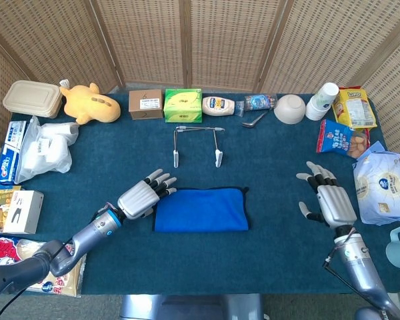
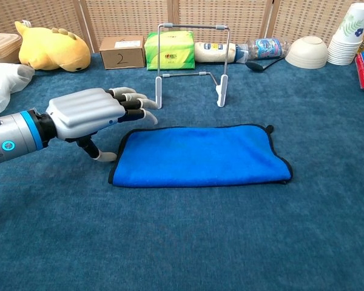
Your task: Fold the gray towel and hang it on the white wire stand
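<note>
Lying flat on the desk (image 1: 267,200), the towel (image 1: 200,209) sits just in front of the stand (image 1: 197,145). At its left edge hovers the left robot hand (image 2: 88,113), fingers spread and holding nothing. Well off to the right, the right robot hand (image 1: 328,199) is also spread, grasping nothing.

The towel (image 2: 200,156) was soft matt cloth; the wire stand (image 2: 190,63) thin glossy metal; the table covering (image 2: 230,242) rough napped blue fabric.
</note>
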You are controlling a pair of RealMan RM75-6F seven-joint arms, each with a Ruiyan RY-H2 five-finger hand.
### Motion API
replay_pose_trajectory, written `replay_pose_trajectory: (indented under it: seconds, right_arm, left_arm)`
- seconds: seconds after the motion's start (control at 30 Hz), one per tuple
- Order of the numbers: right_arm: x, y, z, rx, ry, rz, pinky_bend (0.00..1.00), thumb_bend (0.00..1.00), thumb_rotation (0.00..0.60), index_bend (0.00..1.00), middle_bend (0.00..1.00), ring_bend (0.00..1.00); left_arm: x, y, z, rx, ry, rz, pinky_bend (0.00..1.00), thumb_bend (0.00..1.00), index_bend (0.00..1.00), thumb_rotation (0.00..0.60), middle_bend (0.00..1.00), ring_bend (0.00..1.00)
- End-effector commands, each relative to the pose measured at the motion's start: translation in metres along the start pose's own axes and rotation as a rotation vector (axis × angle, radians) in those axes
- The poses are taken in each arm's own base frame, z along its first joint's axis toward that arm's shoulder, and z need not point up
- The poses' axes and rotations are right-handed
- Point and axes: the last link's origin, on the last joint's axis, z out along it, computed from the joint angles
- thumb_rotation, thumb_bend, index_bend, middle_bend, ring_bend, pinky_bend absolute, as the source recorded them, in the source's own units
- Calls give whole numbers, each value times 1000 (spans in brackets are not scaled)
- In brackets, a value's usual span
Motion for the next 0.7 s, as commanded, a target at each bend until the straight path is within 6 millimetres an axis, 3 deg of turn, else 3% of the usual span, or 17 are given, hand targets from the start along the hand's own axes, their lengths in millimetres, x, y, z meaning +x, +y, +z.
replay_pose_trajectory:
  seconds: [0.03,0.7]
  right_arm:
    - [0,0,0,-2,1,1,0,378,600,211,46,0]
    - [6,4,-7,-15,30,13,0,379,600,212,46,0]
  left_arm:
    - [0,1,2,0,5,-6,0,341,163,600,54,0]
    - [6,13,14,-35,44,-54,0,348,205,600,82,0]
